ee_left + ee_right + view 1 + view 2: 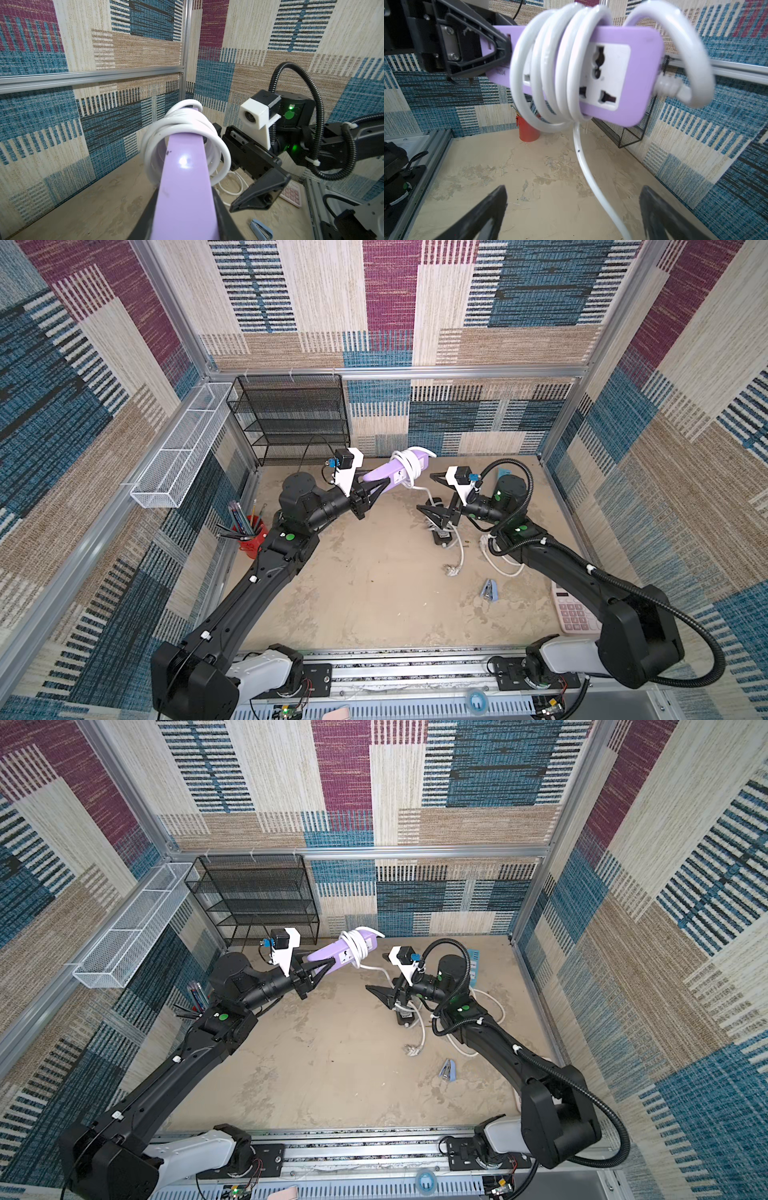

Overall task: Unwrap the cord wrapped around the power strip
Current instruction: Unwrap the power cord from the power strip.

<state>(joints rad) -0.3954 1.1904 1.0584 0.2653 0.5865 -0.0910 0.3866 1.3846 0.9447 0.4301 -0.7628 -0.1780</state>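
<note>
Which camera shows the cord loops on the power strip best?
Right wrist view: the cord fills the frame, each loop around the power strip distinct. Left wrist view sees the loops end-on, overlapping. In both top views they look small, bunched.

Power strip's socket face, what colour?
The socket face is white, set in the lilac power strip; clearest in the right wrist view.

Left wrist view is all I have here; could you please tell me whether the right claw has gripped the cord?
Observer: No, the right claw is open; the cord hangs loose before it, ungripped.
Operator: Thank you. Where is its free end?
Observer: In a top view, the free end lies on the table, nearer the robot's base than that claw.
Operator: How many loops are on the strip?
Observer: Roughly four, wound around the power strip beside its socket.
</note>
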